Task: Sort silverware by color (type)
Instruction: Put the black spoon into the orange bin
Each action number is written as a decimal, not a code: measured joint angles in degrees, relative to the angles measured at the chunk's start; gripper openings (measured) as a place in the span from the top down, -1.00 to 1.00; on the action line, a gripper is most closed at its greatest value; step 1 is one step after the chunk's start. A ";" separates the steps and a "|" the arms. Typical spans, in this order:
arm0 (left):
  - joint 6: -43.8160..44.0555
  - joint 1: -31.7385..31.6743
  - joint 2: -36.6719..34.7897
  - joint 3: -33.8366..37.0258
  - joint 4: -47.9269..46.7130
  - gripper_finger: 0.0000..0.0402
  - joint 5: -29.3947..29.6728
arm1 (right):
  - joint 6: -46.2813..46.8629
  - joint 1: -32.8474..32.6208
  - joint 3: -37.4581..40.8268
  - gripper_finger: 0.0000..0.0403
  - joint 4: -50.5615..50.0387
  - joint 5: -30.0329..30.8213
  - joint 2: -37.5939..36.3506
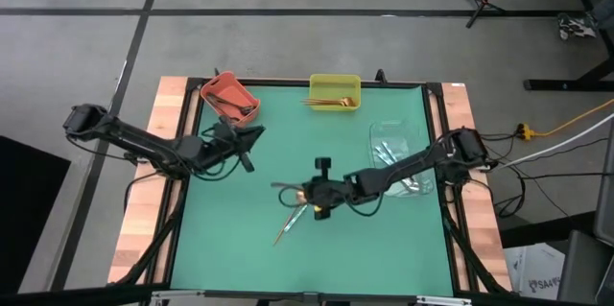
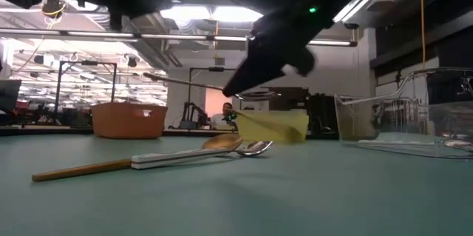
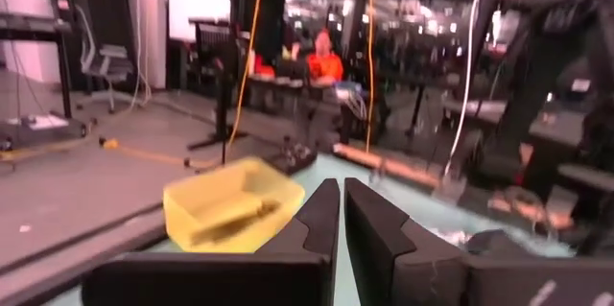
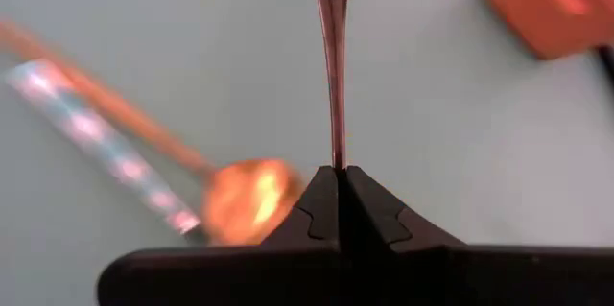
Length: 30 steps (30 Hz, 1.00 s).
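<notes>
The right gripper (image 4: 338, 179), jaws pinched on a dark spoon (image 4: 332, 57) whose long handle ran straight out ahead of them, hung above mid-bench; the red bin (image 1: 230, 96) lay beyond, nearer the left gripper (image 3: 341, 212), jaws nearly closed, empty.

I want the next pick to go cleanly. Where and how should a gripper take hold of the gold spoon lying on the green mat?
Probably the bare end of the gold spoon's handle, from straight above, jaws across its thin width. It lies flat on the mat, and its bowl end sits against a silver spoon, under the right gripper.
</notes>
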<state>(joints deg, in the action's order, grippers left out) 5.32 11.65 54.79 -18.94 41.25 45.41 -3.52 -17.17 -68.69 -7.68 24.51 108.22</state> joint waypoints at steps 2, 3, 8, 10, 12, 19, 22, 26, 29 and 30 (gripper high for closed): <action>-1.34 0.01 -2.66 0.00 0.04 0.94 0.13 | -0.24 1.36 0.00 1.00 1.83 2.22 0.00; -1.97 0.01 -3.95 0.00 0.06 0.94 0.14 | -0.66 2.07 0.00 1.00 3.24 3.08 0.00; -3.15 0.01 -10.47 0.00 0.05 0.94 0.19 | -3.62 5.65 0.00 1.00 11.50 4.44 0.00; -3.08 0.01 -12.38 0.00 0.01 0.94 0.17 | -4.35 7.10 0.00 1.00 15.34 4.46 0.00; -3.08 0.01 -13.88 0.00 0.00 0.93 0.08 | -4.49 8.54 0.00 1.00 19.17 4.44 0.00; -3.06 0.01 -15.54 0.00 -1.22 0.77 0.03 | -4.53 13.36 0.00 1.00 29.66 4.19 0.00; -2.91 0.01 -15.52 0.00 -3.63 0.66 0.12 | -4.52 15.27 0.00 1.00 33.17 1.97 0.00; -0.72 0.01 -15.39 0.00 -8.29 0.54 0.53 | -4.52 17.45 0.00 1.00 37.08 -0.92 0.00; 2.38 0.01 -15.41 0.00 -11.51 0.49 0.54 | -4.54 18.68 0.00 1.00 39.97 -3.21 0.00; 3.73 0.01 -15.41 0.00 -12.45 0.49 0.54 | -4.54 18.98 0.00 1.00 40.90 -3.90 0.00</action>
<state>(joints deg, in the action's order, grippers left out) 9.05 11.66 39.38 -18.94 28.80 45.95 -8.05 1.81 -68.69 33.22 20.61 108.22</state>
